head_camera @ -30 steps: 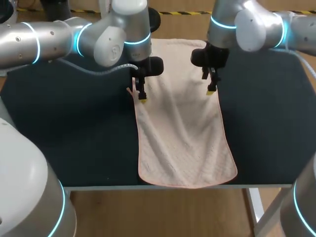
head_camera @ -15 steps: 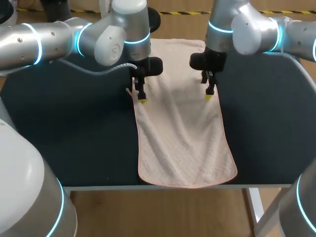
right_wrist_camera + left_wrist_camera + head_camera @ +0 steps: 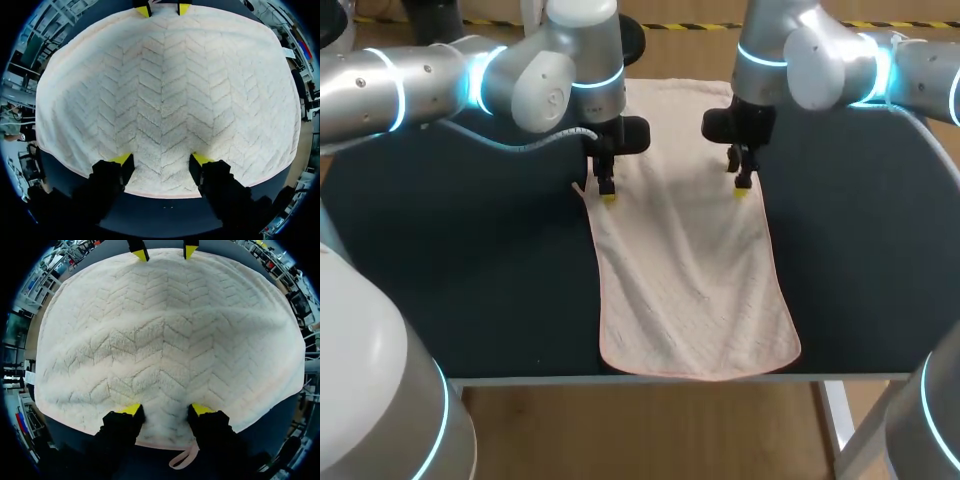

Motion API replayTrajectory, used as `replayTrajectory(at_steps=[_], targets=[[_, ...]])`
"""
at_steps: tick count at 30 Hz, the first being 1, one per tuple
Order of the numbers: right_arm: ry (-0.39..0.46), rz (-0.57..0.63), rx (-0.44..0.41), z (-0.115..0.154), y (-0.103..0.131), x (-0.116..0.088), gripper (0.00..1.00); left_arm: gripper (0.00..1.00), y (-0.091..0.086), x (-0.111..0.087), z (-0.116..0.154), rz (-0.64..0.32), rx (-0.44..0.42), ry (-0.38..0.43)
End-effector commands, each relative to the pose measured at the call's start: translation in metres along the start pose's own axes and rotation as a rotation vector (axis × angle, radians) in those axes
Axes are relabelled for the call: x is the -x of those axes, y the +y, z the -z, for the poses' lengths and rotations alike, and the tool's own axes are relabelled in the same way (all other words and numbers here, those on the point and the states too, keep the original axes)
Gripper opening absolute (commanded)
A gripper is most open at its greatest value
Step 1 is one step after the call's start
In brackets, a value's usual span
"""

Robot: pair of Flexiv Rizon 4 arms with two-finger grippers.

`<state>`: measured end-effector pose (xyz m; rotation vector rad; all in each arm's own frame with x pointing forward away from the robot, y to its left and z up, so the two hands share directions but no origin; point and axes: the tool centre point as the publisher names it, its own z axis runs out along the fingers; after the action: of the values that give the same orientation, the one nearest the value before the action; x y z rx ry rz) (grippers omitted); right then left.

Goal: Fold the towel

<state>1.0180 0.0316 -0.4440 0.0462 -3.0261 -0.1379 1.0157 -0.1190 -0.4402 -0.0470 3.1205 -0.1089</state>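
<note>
Δ vs 1 s back: right gripper point(image 3: 743, 189) has lowered a touch, and its tips are still at the towel's long edge. Left gripper point(image 3: 608, 196) sank slightly. Cloth otherwise as before.

Now: pale pink chevron-weave terry towel point(image 3: 690, 280) lies flat and lengthwise on the dark matte table point(image 3: 470, 260). Its short ends are at 12 and 6 o'clock, and the 6 end reaches the table's near edge. L gripper is on the towel's 9–10 o'clock long edge, R on its 2–3 o'clock edge, facing each other across the width. Both sit in the far half, nearer the 12 end.

Wrist views: both grippers have their fingers spread, yellow tips planted on the pile just inside the hem. Cloth lies between the tips but isn't pinched from two sides, so both are released, not holding. A small pink hanging loop point(image 3: 182, 458) pokes out past the hem under the L gripper. A few soft ridges run from the grippers toward 6.

Step (judgement): pre-grasp for the 1st fold. Tips placed, nothing lifted, no fold made yet.

Next needs: close both pairs on the hem together, w/ enough bite to take the edge and not just the pile. Then lift evenly and carry in sync so the cloth doesn't skew. Fold direction can't be told from here.
</note>
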Motion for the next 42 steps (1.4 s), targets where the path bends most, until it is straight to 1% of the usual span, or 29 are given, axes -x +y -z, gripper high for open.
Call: replayTrajectory(at_steps=[1, 7, 16, 20, 24, 26, 28, 31, 32, 33, 35, 38, 42], targets=[[-0.011, -0.010, -0.004, 0.004, -0.002, -0.011, 0.00, 0.00, 0.002, -0.002, -0.003, 0.002, -0.002, -0.004], [-0.037, -0.027, -0.001, 0.011, -0.005, -0.016, 0.00, 0.00, 0.004, -0.002, 0.006, -0.003, -0.007, -0.019], [-0.093, -0.043, -0.001, 0.024, -0.009, -0.015, 0.00, 0.00, 0.003, 0.002, 0.025, -0.027, -0.011, -0.050], [-0.133, -0.042, 0.004, 0.037, -0.006, -0.011, 0.00, 0.00, 0.001, 0.002, 0.041, -0.044, -0.010, -0.066], [-0.183, -0.037, 0.017, 0.058, -0.003, -0.007, 0.00, 0.00, 0.001, 0.005, 0.065, -0.056, -0.011, -0.100], [-0.225, -0.024, 0.023, 0.080, 0.005, -0.003, 0.00, 0.00, 0.002, 0.008, 0.081, -0.060, -0.011, -0.126], [-0.280, -0.020, 0.050, 0.101, 0.010, 0.003, 0.00, 0.00, 0.003, 0.012, 0.107, -0.068, -0.012, -0.179], [-0.343, -0.003, 0.076, 0.132, 0.020, 0.009, 0.00, 0.00, 0.006, 0.018, 0.137, -0.067, -0.018, -0.238], [-0.372, 0.001, 0.090, 0.147, 0.024, 0.013, 0.00, 0.00, 0.007, 0.022, 0.152, -0.068, -0.013, -0.272], [-0.398, 0.013, 0.091, 0.157, 0.027, 0.016, 0.00, 0.00, 0.009, 0.026, 0.164, -0.064, -0.010, -0.288], [-0.447, 0.027, 0.099, 0.180, 0.033, 0.024, 0.00, 0.00, 0.012, 0.033, 0.182, -0.058, -0.005, -0.325], [-0.524, 0.040, 0.115, 0.216, 0.036, 0.036, 0.00, 0.00, 0.020, 0.049, 0.220, -0.038, -0.006, -0.400], [-0.615, 0.078, 0.131, 0.261, 0.043, 0.050, 0.00, 0.00, 0.024, 0.069, 0.260, -0.045, 0.029, -0.473]])
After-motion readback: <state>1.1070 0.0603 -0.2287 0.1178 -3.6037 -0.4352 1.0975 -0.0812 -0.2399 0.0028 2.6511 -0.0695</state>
